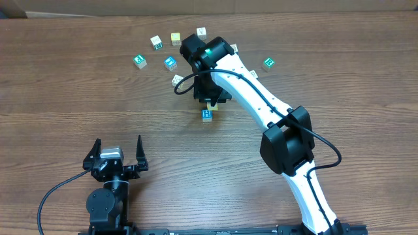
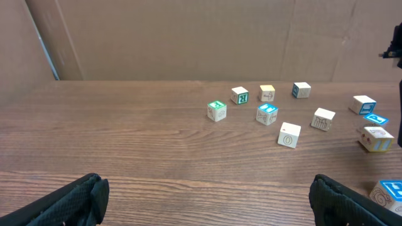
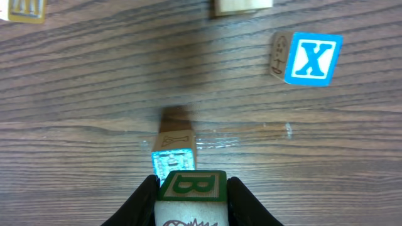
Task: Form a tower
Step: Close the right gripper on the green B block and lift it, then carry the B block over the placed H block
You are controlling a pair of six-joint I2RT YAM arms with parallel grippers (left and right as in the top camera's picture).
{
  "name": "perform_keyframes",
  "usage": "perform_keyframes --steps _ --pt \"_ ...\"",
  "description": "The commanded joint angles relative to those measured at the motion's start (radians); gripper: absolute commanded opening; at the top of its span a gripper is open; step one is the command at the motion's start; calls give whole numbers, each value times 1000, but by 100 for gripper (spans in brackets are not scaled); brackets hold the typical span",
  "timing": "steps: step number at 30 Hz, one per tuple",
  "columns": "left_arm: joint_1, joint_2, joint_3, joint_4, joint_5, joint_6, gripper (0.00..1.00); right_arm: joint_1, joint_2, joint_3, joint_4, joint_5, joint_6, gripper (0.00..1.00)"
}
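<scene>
tower [image 3: 173, 150]: single wooden letter cube, blue face showing; just ahead of the right gripper [image 3: 191, 188], below its wrist.
handling: probably light, stiff and smooth-faced; loose, so a sideways nudge would likely shift it.
hold: best by opposite side faces, low down; otherwise touch from above only.
right gripper: pinching the B cube [image 3: 191, 186] by its sides; contact with the tower cannot be told.
left gripper [image 1: 118, 143]: spread wide, holding nothing, well apart from the tower.
surroundings: X cube [image 3: 312, 58] and other loose cubes beyond the right gripper, on the table [image 1: 65, 98].

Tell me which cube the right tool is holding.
The green B cube, pinched in the right tool; the blue X cube and the rest lie ungripped.
</scene>
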Motion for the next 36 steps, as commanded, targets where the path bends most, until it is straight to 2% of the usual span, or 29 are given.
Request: perform_keyframes --steps 1,8,9,10,17,18,21,27,31,36 --pt "10 -10 6 -13 -13 19 100 16 -3 9 8 7 5 29" --pt "10 -10 6 -13 -13 19 100 32 -3 2 11 8 4 28" --pt "10 -10 6 -13 -13 19 99 32 -3 2 12 7 -3 21" --pt "10 -10 6 -13 -13 19 99 32 -3 2 12 7 -6 18" --pt "10 -10 6 -13 -13 19 99 32 -60 5 -42 -1 -3 15" --pt "10 -10 6 -13 -13 19 99 32 -68 5 -55 0 -3 10" --pt "10 -10 6 -13 -13 19 99 39 -87 5 -98 10 -2 5" --pt "10 -10 6 -13 -13 19 100 55 -88 3 -134 36 30 4" --pt "10 -10 6 -13 -13 19 100 56 -88 3 -136 138 154 4" --pt "10 -10 6 -13 -13 19 100 70 -88 3 -120 154 137 4"
